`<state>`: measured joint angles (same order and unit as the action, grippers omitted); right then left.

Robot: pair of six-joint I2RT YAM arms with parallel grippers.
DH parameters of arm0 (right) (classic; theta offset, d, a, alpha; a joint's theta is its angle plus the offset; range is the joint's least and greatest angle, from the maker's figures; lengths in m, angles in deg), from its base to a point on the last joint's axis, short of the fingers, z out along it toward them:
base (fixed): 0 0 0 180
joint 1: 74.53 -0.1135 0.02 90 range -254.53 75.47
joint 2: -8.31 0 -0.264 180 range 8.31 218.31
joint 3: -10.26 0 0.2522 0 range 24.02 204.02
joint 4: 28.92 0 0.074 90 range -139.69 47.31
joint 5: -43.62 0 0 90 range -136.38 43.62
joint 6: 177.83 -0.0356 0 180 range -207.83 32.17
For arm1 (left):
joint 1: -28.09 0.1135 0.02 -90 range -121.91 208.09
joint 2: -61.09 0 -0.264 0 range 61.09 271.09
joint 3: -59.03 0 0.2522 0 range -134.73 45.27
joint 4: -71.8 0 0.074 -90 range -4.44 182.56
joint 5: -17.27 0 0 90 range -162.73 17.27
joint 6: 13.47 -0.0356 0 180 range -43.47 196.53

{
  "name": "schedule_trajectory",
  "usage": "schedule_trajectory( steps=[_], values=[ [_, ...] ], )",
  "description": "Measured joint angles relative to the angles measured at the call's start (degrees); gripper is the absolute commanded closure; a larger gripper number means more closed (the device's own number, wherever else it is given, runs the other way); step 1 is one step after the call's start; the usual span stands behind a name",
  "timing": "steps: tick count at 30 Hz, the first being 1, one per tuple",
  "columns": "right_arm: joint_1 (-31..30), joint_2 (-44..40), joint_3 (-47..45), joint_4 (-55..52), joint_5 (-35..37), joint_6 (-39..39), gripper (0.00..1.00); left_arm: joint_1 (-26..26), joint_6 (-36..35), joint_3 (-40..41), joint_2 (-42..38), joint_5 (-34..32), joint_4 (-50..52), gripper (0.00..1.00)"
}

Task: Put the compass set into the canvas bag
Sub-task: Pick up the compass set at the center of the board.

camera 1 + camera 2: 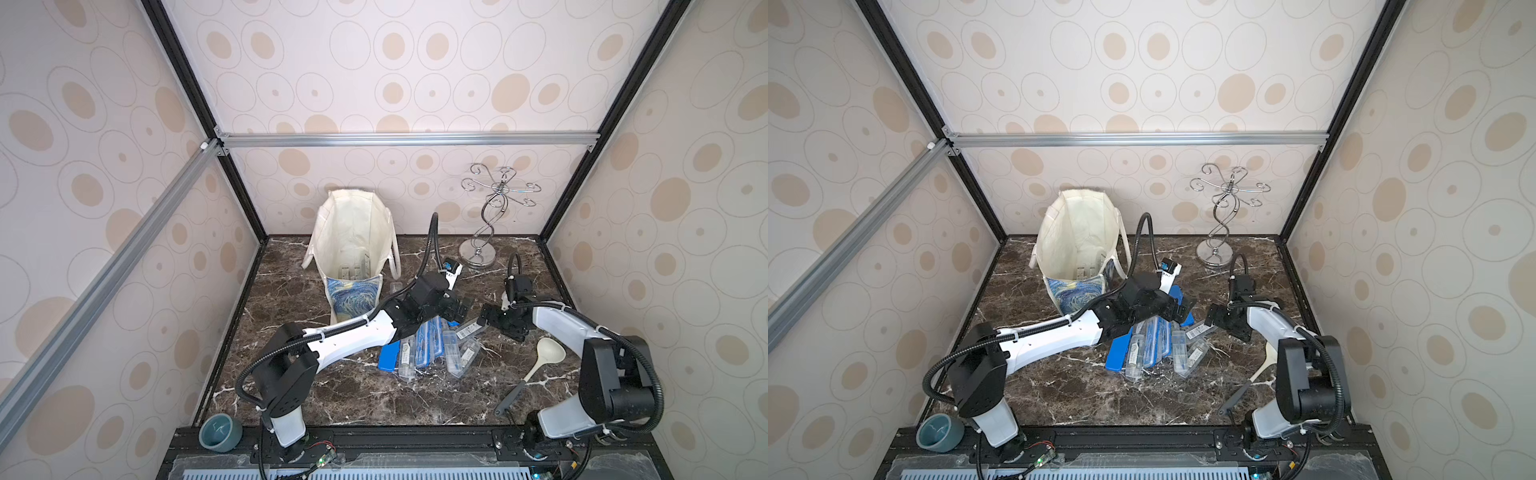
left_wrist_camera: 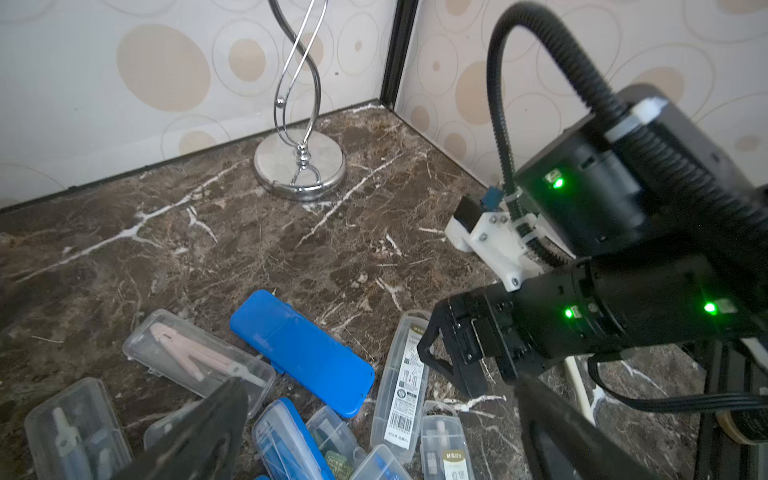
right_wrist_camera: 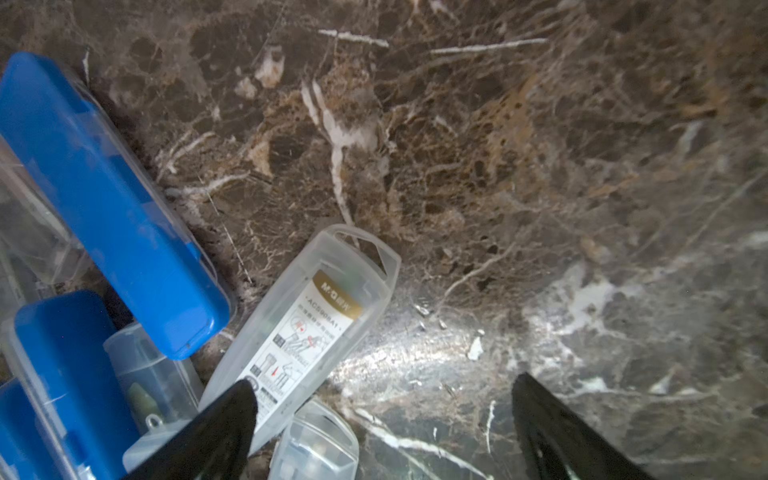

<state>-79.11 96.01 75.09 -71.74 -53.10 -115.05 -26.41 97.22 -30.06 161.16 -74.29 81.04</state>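
The right tool (image 3: pixel 384 382) is hovering, jaws spread wide and empty, beside a clear labelled compass set (image 3: pixel 307 328) on the desk (image 3: pixel 498 166). The left tool (image 2: pixel 380 380), likewise spread, is hanging over the pile of compass cases (image 1: pixel 428 349) at a top view's lower centre; the canvas bag (image 1: pixel 353 224) is standing left of centre.

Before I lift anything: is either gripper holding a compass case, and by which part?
Nothing is held: left gripper and right gripper are both open, jaws empty, over the compass cases.
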Motion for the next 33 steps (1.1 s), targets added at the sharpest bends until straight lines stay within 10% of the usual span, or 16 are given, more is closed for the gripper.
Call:
schedule_trajectory(
  steps=[33],
  values=[
    [-7.6,16.3,13.9,-5.3,5.2,-1.5,0.28,0.0,1.8,1.8,0.5,-3.2,-0.2,0.00]
  ],
)
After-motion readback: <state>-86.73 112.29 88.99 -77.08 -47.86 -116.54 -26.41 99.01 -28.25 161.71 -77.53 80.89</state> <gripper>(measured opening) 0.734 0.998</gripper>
